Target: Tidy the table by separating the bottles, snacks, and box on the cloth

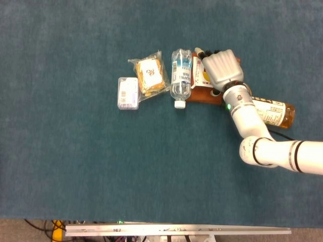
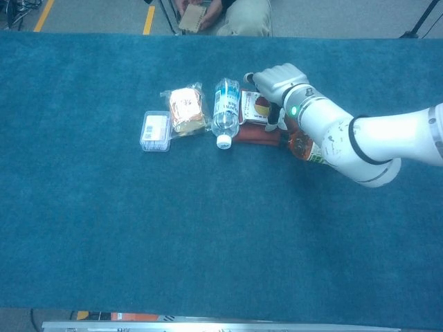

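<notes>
My right hand (image 1: pixel 223 69) (image 2: pixel 280 81) lies over a white snack packet with a red fruit picture (image 1: pixel 199 71) (image 2: pixel 256 105), fingers stretched past its far edge and touching it. That packet sits on a flat brown pack (image 1: pixel 200 95) (image 2: pixel 255 135). A clear water bottle (image 1: pixel 180 75) (image 2: pixel 225 109) lies just left of them. An amber tea bottle (image 1: pixel 273 112) (image 2: pixel 311 149) lies under my right forearm. Further left are a bagged bread snack (image 1: pixel 150 74) (image 2: pixel 187 109) and a small clear box (image 1: pixel 128 93) (image 2: pixel 155 130). My left hand is out of sight.
All items lie on a blue cloth (image 1: pixel 101 166) covering the table. A person holding something sits beyond the far edge (image 2: pixel 208 10) in the chest view. A metal rail (image 1: pixel 176 230) runs along the near edge.
</notes>
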`<state>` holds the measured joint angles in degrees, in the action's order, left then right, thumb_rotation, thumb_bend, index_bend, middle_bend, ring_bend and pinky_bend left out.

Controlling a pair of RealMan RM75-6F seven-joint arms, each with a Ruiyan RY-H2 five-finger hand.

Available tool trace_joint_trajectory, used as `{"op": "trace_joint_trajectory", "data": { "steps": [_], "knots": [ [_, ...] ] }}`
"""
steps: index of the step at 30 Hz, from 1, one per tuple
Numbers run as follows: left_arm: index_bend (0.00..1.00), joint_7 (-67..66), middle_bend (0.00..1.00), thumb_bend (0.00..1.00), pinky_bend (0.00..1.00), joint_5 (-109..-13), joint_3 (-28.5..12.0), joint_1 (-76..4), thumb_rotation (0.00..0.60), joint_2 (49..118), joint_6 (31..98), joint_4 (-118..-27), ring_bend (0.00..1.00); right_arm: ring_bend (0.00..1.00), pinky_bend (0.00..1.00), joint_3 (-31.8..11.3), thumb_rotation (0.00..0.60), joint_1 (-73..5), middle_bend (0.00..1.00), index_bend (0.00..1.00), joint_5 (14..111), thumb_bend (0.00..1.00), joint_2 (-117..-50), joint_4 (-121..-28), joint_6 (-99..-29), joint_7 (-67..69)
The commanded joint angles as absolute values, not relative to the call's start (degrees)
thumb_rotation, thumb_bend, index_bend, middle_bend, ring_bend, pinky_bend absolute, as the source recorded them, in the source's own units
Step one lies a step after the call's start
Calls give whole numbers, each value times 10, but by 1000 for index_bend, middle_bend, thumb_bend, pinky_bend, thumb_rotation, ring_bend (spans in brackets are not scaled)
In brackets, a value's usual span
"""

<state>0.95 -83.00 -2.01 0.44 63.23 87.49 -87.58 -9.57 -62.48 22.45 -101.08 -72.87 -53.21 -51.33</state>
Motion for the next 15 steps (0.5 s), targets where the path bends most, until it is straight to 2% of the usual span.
{"op": "trace_joint_trajectory", "data": {
  "steps": [1, 8, 15],
  "knots": [
    [109, 11, 123, 418, 37, -829, -20, 5, 600, 632, 874, -875, 65, 293, 591, -100, 600, -627, 278, 61, 217, 7, -1021, -715, -526, -512],
    [109, 13, 123, 418, 38, -828, -20, 5, 600, 633, 872, -872, 65, 366, 663, -101, 600, -627, 307, 195, 217, 184, -1033, -695, -523, -514],
    [109, 15, 123, 419, 37, -827, -21, 6, 600, 632, 872, -870, 65, 412, 717, -108, 600, -616, 324, 237, 240, 212, -1016, -712, -526, -492]
  ]
}}
